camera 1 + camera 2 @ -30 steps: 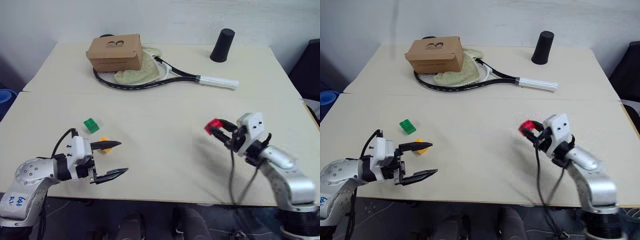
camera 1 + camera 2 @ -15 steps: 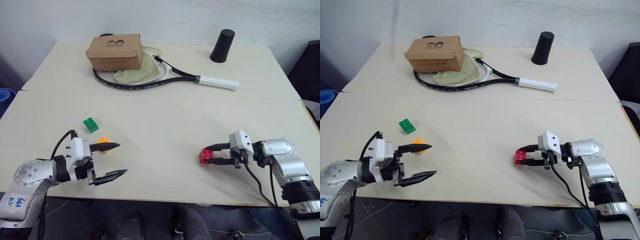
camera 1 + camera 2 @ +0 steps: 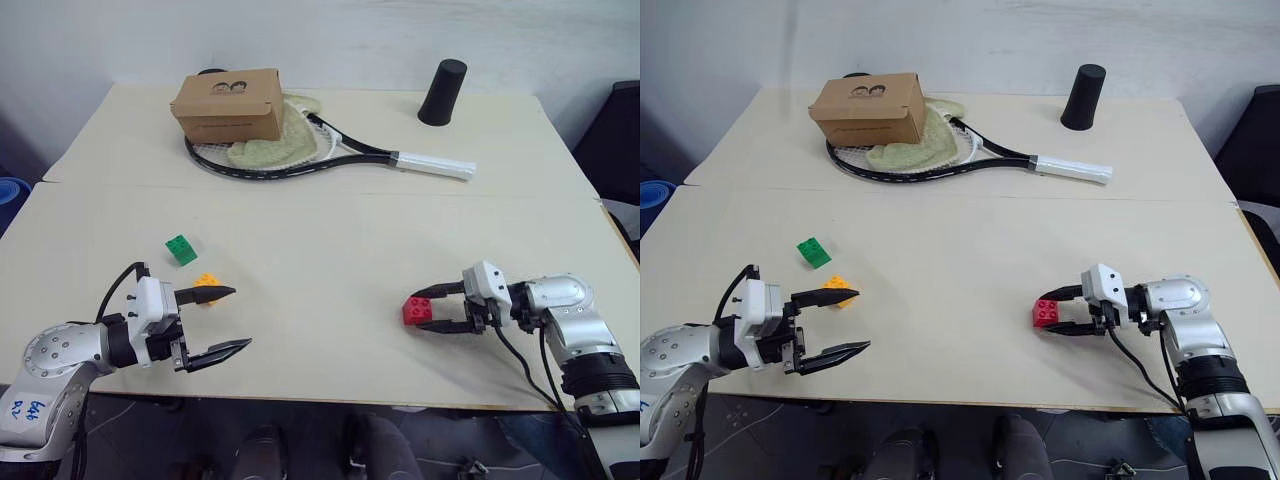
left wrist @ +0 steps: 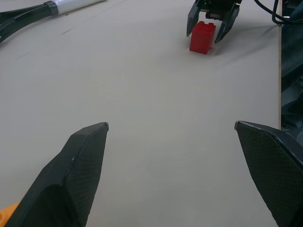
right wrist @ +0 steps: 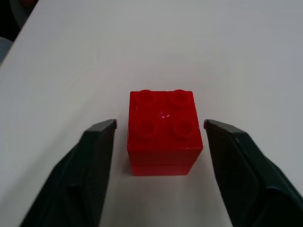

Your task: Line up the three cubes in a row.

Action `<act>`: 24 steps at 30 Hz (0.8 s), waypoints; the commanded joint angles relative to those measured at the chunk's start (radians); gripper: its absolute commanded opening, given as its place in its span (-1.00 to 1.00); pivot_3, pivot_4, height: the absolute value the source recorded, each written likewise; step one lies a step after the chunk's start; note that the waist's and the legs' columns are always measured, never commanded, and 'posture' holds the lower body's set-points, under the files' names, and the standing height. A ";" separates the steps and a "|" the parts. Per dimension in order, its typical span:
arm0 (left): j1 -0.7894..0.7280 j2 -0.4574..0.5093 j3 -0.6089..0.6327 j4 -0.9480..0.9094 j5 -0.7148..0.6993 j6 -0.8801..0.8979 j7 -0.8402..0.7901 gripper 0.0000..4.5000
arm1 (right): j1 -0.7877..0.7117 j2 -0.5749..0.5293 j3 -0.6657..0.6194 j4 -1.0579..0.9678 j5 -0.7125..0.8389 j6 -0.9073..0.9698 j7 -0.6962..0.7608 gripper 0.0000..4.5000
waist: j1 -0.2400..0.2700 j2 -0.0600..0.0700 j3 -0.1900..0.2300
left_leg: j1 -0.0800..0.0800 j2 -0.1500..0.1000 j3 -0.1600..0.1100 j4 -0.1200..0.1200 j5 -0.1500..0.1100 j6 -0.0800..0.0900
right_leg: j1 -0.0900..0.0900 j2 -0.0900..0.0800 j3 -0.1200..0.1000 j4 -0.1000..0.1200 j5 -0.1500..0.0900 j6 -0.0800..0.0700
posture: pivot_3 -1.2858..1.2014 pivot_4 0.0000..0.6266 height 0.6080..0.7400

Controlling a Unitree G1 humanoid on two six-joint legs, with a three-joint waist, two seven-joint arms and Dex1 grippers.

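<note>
Left eye view: left gripper (image 3: 222, 321) hovers at the table's (image 3: 320, 240) near-left edge, fingers spread wide, holding nothing. Orange-yellow cube (image 3: 206, 283) sits just past its upper finger; green cube (image 3: 181, 249) a little farther in. Three cubes counted; two on the left, well apart from the third. Far-left corner: one cardboard box (image 3: 229, 103) resting on a racket (image 3: 330, 150) and a pale cloth (image 3: 272, 140). One black cup (image 3: 443, 91) near the far-right edge. Red cube (image 3: 417, 311) stands studs up near the near-right edge, between the right gripper's (image 3: 434, 309) parted fingers (image 5: 97, 161), gaps on both sides. Table is beige, seamed across its middle; white wall behind.
</note>
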 commanded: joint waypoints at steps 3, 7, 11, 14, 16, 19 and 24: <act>0.049 0.012 0.077 -0.042 0.000 -0.021 0.000 1.00 | 0.040 -0.045 -0.128 -0.156 0.113 0.065 -0.028 0.98 | -0.001 0.000 0.000 | 0.000 0.000 0.000 0.000 0.000 0.000 | 0.000 0.000 0.000 0.000 0.000 0.000 | 0.03 -0.52 1.00; 0.154 0.013 0.202 -0.056 -0.004 -0.016 0.010 1.00 | 0.170 -0.112 -0.226 -0.350 0.205 0.141 -0.025 0.98 | 0.001 0.000 0.000 | -0.001 0.001 0.000 -0.002 -0.001 -0.001 | -0.002 0.000 0.000 0.000 -0.001 -0.001 | 0.03 -0.52 1.00; 0.233 -0.070 0.388 0.014 -0.067 0.007 0.090 1.00 | 0.293 -0.078 -0.327 -0.436 0.276 0.164 -0.090 0.98 | 0.000 0.000 0.000 | 0.001 0.001 0.000 -0.002 -0.004 0.003 | 0.000 0.000 -0.001 -0.001 -0.001 -0.001 | 0.03 -0.52 1.00; 0.277 -0.092 0.466 0.116 -0.049 -0.003 0.101 1.00 | 0.338 0.010 -0.375 -0.471 0.335 0.115 -0.125 0.98 | -0.001 0.000 0.000 | 0.001 0.001 0.000 -0.002 -0.004 0.003 | 0.000 0.000 0.000 -0.001 -0.001 -0.002 | 0.03 -0.52 1.00; 0.291 -0.101 0.511 0.216 -0.033 -0.021 0.112 1.00 | 0.369 0.069 -0.386 -0.500 0.345 0.084 -0.150 0.98 | -0.002 0.000 0.000 | 0.002 0.002 0.000 -0.002 -0.004 0.002 | 0.000 0.002 0.000 0.000 0.000 -0.003 | 0.03 -0.52 1.00; 0.259 -0.102 0.550 0.363 -0.027 -0.041 0.144 1.00 | 0.403 0.104 -0.368 -0.551 0.382 0.152 -0.186 0.98 | 0.000 0.000 0.000 | 0.002 0.002 0.000 -0.003 -0.004 0.002 | -0.001 0.002 -0.001 0.000 -0.001 -0.004 | 0.03 -0.52 1.00; 0.173 -0.056 0.495 0.411 -0.019 -0.058 0.113 1.00 | 0.393 0.131 -0.366 -0.602 0.388 0.160 -0.213 0.98 | 0.006 -0.002 -0.001 | 0.001 0.002 -0.001 -0.002 -0.004 0.003 | -0.001 -0.001 -0.001 -0.001 -0.001 -0.004 | 0.03 -0.52 1.00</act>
